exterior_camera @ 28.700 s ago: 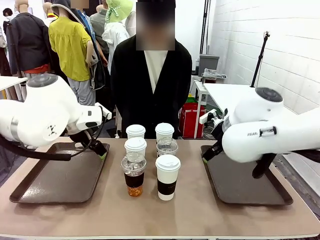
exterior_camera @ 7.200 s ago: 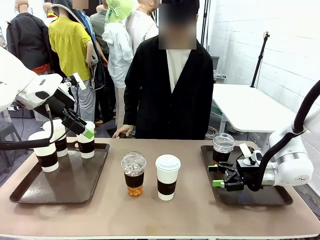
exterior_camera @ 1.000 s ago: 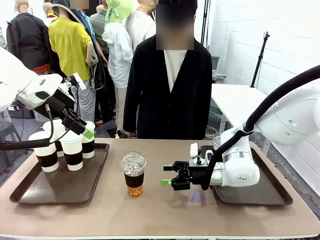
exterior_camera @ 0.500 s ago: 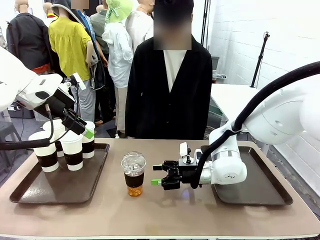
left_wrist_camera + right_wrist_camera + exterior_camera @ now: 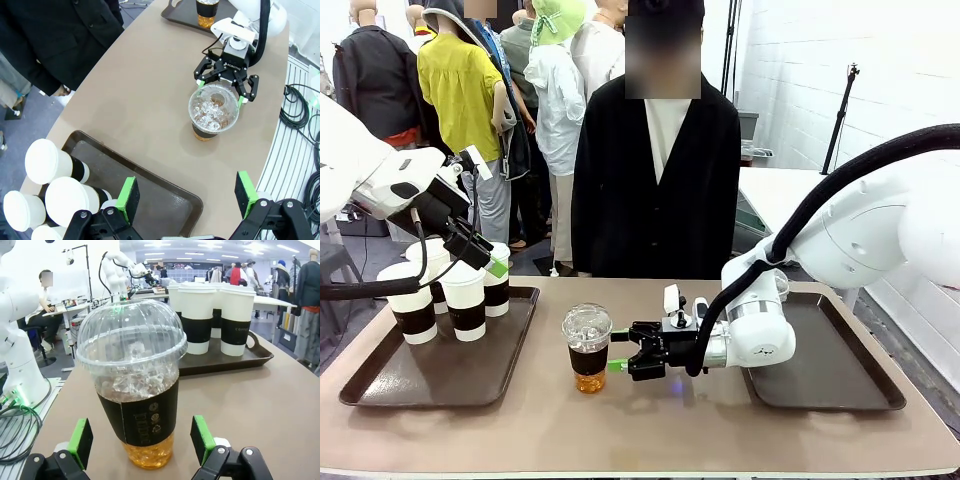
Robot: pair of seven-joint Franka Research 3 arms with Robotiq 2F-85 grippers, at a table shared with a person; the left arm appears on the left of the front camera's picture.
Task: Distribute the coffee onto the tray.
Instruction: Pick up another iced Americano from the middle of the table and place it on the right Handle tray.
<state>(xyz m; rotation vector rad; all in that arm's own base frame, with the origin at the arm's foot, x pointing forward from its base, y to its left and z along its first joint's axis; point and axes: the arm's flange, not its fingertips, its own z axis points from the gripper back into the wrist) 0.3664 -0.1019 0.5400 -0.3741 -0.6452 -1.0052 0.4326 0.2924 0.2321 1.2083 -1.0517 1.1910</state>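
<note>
One clear dome-lidded cup of amber coffee (image 5: 588,346) (image 5: 213,110) (image 5: 132,390) stands at mid-table. My right gripper (image 5: 620,353) (image 5: 220,92) (image 5: 141,445) is open, low over the table. Its green pads (image 5: 80,439) flank the side of the cup nearest it with gaps on both sides. Several white lidded cups (image 5: 466,300) (image 5: 50,162) (image 5: 220,315) stand on the left tray (image 5: 440,365) (image 5: 165,200). Above them hovers my left gripper (image 5: 485,260) (image 5: 187,197), open and holding nothing. Another clear cup (image 5: 207,6) sits on the right tray (image 5: 830,370), mostly hidden behind my right arm in the front view.
A person in a black coat (image 5: 655,190) stands at the far edge of the table. Bare table lies between the two trays and along the front edge. Cables (image 5: 300,100) hang beyond the table's near side.
My right gripper has slid left across the table from near the right tray up to the clear cup, staying open. The left gripper has risen, and the white cups have moved from mid-table onto the left tray.
</note>
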